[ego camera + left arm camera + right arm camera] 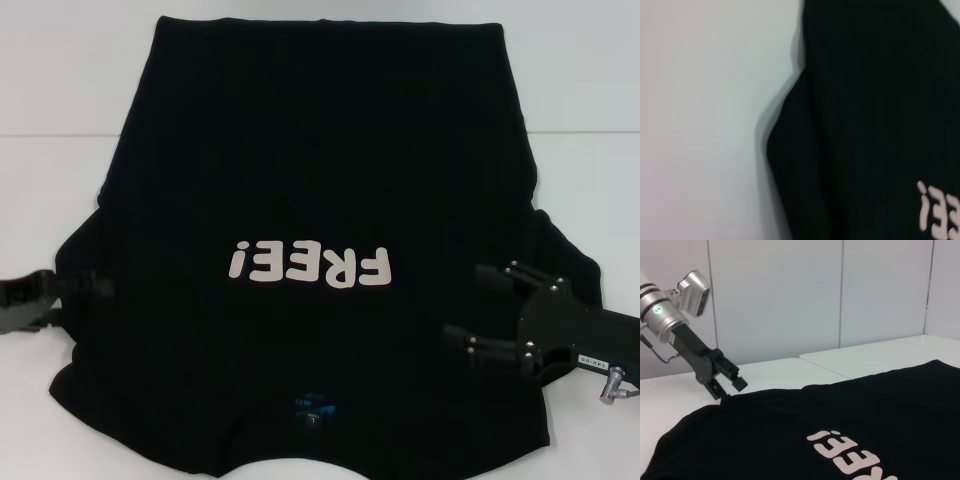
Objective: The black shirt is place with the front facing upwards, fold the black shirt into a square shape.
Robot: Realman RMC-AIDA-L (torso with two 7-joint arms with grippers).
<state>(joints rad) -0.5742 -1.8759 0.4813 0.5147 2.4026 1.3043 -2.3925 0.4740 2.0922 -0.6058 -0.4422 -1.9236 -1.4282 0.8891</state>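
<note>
right gripper hovering with fingers spread wide over the shirt's right sleeve | left gripper sitting at the left sleeve edge, jaws apart, gripping nothing | black shirt lying flat, lettering up, collar nearest the tabletop's near edge

You're looking across the black shirt, lying flat on the white table with its off-white lettering facing up. The left gripper is sitting at the shirt's far edge, fingers parted and angling down, lower tip touching or nearly touching the cloth. Its silver wrist is showing a green light. White wall panels are standing behind the shirt.
</note>
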